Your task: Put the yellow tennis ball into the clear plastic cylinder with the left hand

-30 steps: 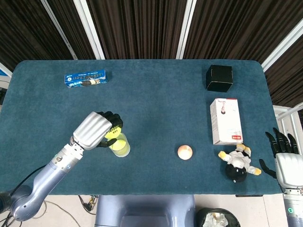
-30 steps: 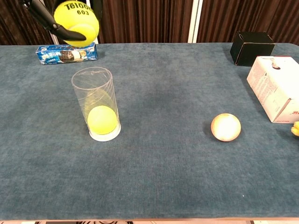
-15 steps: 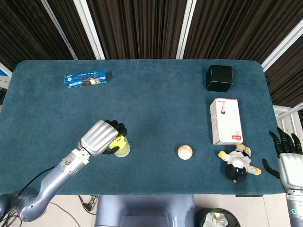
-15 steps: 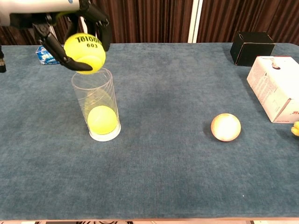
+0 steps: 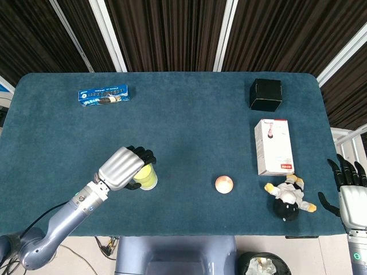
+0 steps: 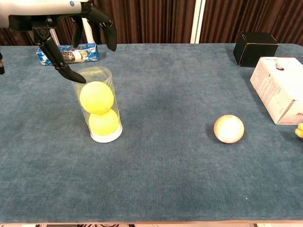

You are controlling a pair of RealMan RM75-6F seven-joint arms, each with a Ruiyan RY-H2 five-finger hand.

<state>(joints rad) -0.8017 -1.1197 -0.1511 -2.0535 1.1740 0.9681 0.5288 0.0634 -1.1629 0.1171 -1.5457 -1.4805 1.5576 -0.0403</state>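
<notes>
Now that the left hand (image 6: 71, 28) is letting go, the yellow tennis ball (image 6: 96, 97) is sitting inside the clear plastic cylinder (image 6: 99, 106), resting on top of a second yellow ball (image 6: 103, 122) at the bottom. Half a second ago the hand was holding that ball right at the cylinder's mouth; a second ago it was carrying it higher up and off to the side. The fingers (image 6: 110, 33) are now hanging spread and empty just above the rim, gripping nothing. I am judging the placement done, with only the withdrawal of the hand left (a careless lift could catch the rim and tip the upright tube).

From the head view, the left hand (image 5: 123, 168) is covering only part of the cylinder, and a good patch of yellow is showing beside it. The right hand (image 5: 346, 192) is idling at the far right edge of the table (image 5: 189, 126), fingers apart, holding nothing.

The table is wearing a dark blue-green felt-like cover. Lying on it well apart from the cylinder are a blue snack packet (image 5: 104, 95), a black box (image 5: 266, 94), a white carton (image 5: 274, 146), a pale ball (image 5: 224, 184) and a small plush toy (image 5: 289, 196). Behind the table, dark slatted panels with white uprights are closing off the room.
</notes>
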